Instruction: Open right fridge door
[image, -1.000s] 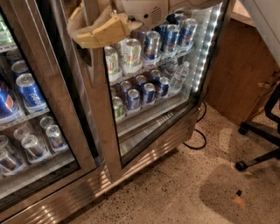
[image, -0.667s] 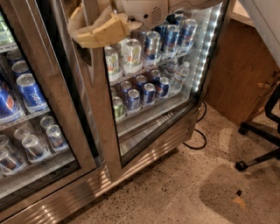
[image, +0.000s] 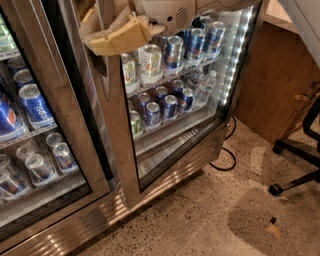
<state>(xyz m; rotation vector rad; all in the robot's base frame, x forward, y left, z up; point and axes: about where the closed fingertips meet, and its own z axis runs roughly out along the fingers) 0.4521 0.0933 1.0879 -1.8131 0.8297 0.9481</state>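
Cans (image: 169, 106) shelved behind right fridge door (image: 120, 150), door ajar, hand (image: 120, 36) at its upper frame, grip unclear

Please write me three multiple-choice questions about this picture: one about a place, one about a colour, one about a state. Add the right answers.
1. Where is the gripper?
A) at the upper left edge of the right fridge door
B) at its bottom
C) at its right edge

2. What colour is the cable on the floor?
A) red
B) black
C) white

3. The light strip inside the fridge is:
A) off
B) covered
C) lit

Answers: 1 A, it hangs beside the door's top left frame. 2 B, it lies dark on the speckled floor. 3 C, its dots glow white.
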